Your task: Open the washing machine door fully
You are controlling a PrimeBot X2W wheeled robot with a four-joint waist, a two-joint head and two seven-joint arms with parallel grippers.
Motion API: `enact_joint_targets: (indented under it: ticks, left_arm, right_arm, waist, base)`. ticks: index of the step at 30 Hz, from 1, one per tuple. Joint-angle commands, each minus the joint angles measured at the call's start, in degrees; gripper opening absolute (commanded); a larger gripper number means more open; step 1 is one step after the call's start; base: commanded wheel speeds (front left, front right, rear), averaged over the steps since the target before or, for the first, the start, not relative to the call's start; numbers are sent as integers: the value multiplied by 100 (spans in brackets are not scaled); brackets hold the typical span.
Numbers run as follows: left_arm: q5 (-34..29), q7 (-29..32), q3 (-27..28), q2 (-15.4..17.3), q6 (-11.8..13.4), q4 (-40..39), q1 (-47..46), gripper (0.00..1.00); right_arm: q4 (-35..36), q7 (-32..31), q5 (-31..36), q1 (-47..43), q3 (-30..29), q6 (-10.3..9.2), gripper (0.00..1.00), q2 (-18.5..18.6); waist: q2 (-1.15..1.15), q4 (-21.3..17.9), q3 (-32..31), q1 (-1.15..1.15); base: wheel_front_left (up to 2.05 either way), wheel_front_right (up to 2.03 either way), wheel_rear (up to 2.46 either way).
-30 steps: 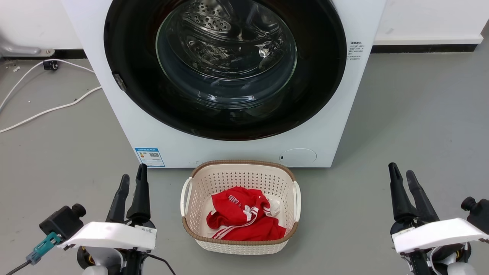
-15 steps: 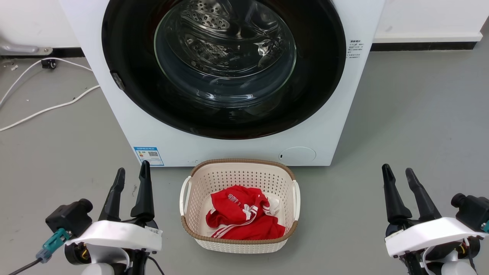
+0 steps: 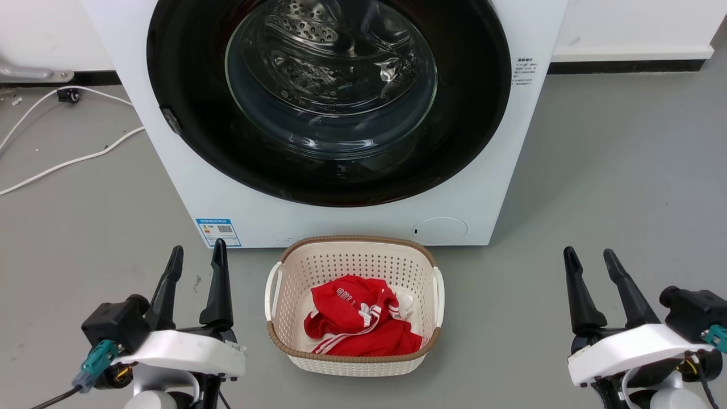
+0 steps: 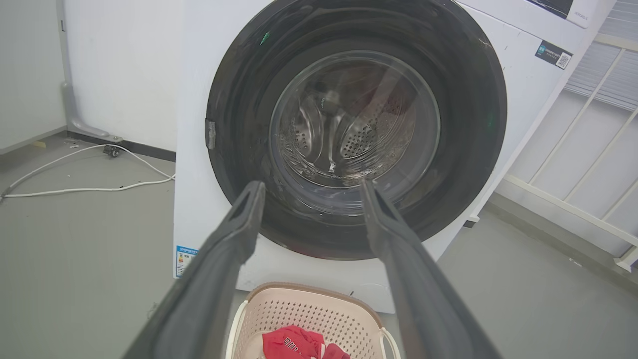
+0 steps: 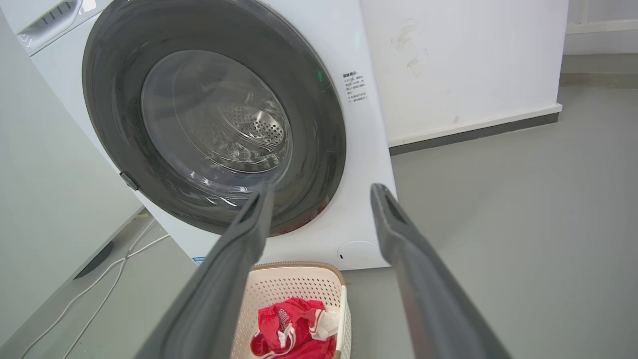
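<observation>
White, boxy front-loading washing machine (image 3: 255,224) takes up the upper middle of the head view. Its large round glossy black door with the bulging clear glass bowl (image 3: 471,113) lies shut, flush against the front. A cream perforated laundry basket (image 3: 352,366) holding a red garment (image 3: 358,329) sits on the grey floor (image 3: 596,170) just before the machine, at lower centre. The 2 grippers hang low, well apart from the door: the left gripper (image 3: 199,247) at lower left, the right gripper (image 3: 588,252) at lower right. Each has its 2 dark fingers (image 3: 218,284) spread and pinches nothing. A small grey tab (image 3: 170,120) sits on the door's left rim, its long side running along the rim. It lies up and slightly left of the left gripper, so I judge that arm the nearer one for the pull.
</observation>
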State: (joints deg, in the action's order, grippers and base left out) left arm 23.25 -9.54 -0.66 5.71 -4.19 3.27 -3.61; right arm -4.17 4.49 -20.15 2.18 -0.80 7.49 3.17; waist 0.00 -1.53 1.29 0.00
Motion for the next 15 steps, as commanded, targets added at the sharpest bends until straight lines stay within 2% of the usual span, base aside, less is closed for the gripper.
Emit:
enact_joint_targets:
  ticks: [1, 15]
  left_arm:
    - [-149, -56, -13, 47, 34, -63, 24, 100]
    - [-863, -240, -85, 68, 208, -115, 135, 100]
  right_arm:
    - [74, 27, 142, -10, 4, 0, 100, -12]
    - [168, 131, 834, -75, 58, 0, 100, -21]
  waist:
    - [0, -1, 2, 0]
    - [0, -5, -36, 0]
  base:
    - [0, 0, 0]
    - [0, 0, 0]
